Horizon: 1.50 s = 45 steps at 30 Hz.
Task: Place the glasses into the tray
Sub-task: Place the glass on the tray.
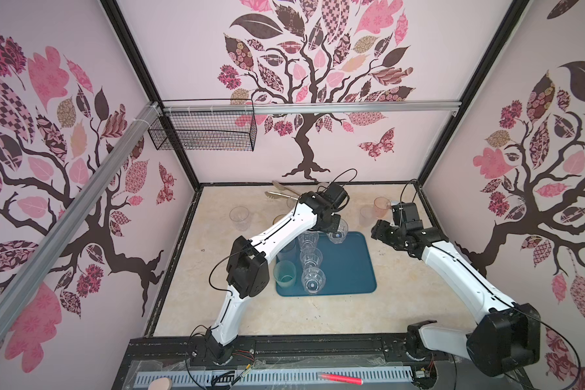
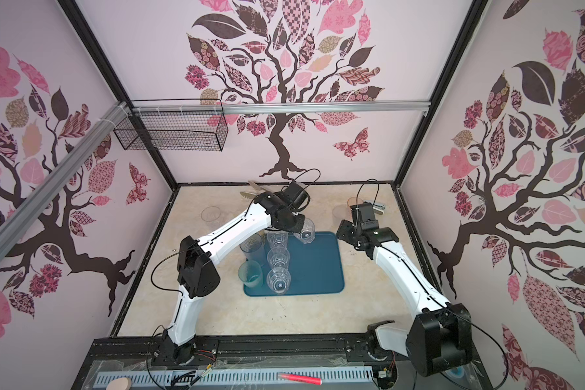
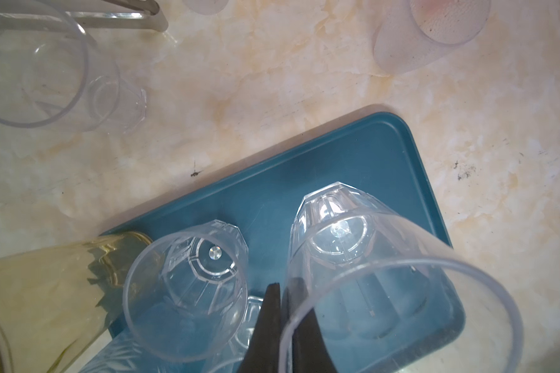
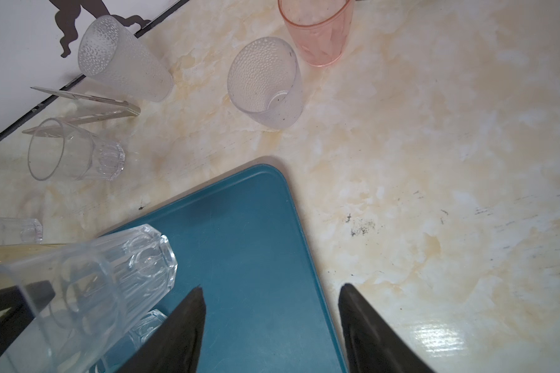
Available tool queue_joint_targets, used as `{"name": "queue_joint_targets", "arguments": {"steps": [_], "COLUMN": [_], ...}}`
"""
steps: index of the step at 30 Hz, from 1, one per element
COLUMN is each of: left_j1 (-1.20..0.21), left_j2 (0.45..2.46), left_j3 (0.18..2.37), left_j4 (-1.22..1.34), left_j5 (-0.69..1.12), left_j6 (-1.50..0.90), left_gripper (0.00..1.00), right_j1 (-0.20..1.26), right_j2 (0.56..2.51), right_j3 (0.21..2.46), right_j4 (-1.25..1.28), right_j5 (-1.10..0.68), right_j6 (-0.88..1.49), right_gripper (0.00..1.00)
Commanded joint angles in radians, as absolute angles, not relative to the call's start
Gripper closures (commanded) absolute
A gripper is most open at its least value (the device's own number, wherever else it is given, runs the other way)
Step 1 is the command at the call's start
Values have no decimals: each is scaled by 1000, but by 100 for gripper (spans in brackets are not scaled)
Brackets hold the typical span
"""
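My left gripper [image 3: 285, 326] is pinching the rim of a clear faceted tumbler [image 3: 353, 258], with one finger [image 3: 267, 323] outside the wall and the other inside it. I hold the tumbler tilted over the far end of the teal tray [image 1: 352, 270], toward its far right corner. I cannot tell whether its base touches the tray floor.

Inside the tray, a row of three faceted tumblers [image 1: 310, 259] stands upright left of the middle. It runs from the far edge to the near edge, each tumbler just beside the next. A frosted glass [image 1: 285, 274] stands at the tray's left edge, toward the near left corner. A tall amber glass [image 3: 46, 284] is at the far left corner, just beside the farthest tumbler of the row.

My right gripper [image 4: 272, 332] is spread wide and holds nothing. It hangs above the tray's right edge near the far right corner, one finger over the tray and the other over the bench [image 4: 434, 161].

Outside the tray, a pink-tinted glass [image 4: 317, 32] and a dimpled frosted glass [image 4: 265, 84] stand just beside each other toward the bench's far right. A second dimpled glass [image 4: 123, 58] stands by the back edge, near the steel tongs [image 4: 88, 106]. A clear glass [image 4: 75, 151] stands just beside the tongs. A lone clear cup [image 1: 239, 217] stands toward the bench's far left.
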<state>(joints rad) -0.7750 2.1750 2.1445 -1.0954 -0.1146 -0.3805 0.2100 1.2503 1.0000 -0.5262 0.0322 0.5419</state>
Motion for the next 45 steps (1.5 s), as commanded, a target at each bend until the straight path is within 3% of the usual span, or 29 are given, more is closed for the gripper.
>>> {"name": "queue_joint_targets", "arguments": {"steps": [1, 24, 35, 43, 45], "left_j1": [-780, -776, -776, -777, -776], "left_j2": [2218, 2328, 2303, 2273, 2247], "left_j3": [2193, 2225, 2275, 2275, 2276], "left_j4": [-1117, -1151, -1164, -1171, -1172], "left_j5": [-139, -166, -175, -181, -184], "left_j6": [-349, -293, -293, -291, -288], "left_gripper": [100, 100, 79, 77, 75], "right_j1": [209, 209, 210, 215, 217], "right_j2": [1235, 1244, 1258, 1278, 1291], "right_j3": [999, 994, 999, 1011, 1017], "right_j4": [-524, -520, -517, -521, -528], "right_j5": [37, 30, 9, -20, -25], "right_j6": [534, 529, 522, 508, 507], "right_gripper": [32, 32, 32, 25, 19]}}
